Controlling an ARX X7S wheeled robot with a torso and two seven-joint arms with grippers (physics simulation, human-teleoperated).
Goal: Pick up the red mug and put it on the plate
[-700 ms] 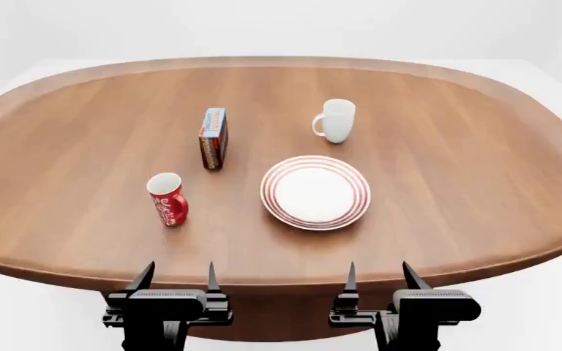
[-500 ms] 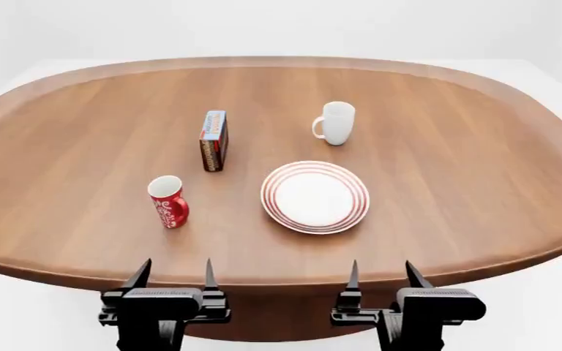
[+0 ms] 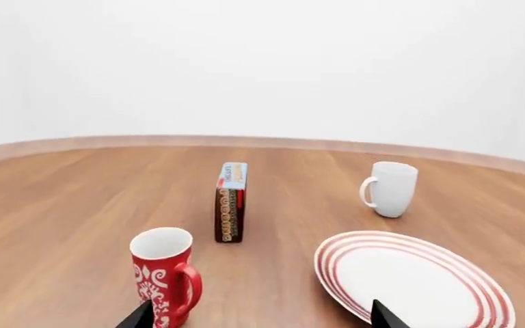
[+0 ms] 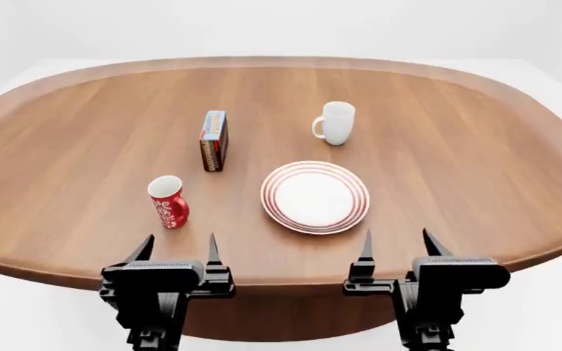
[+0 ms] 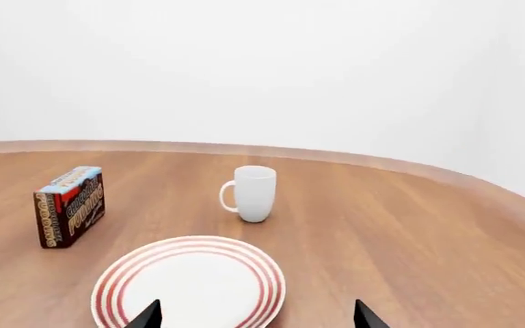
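White surroundings; oval wooden table (image 4: 456, 161). Head view shows the whole layout: red mug (image 4: 167, 201) upright toward the left near edge, plate (image 4: 315, 197) to its right, apart from it, white mug (image 4: 336, 121) beyond the plate, small box (image 4: 213, 139) standing on edge beyond the red mug. Right wrist view shows plate, white mug and box but not the red mug; left wrist view shows all four. Left gripper (image 4: 176, 250), fingers apart, empty, sits at the near edge, red mug just ahead of it, untouched. Right gripper (image 4: 398, 245), fingers apart, empty, near the plate. Wrist views show only the fingertips; box print unreadable.
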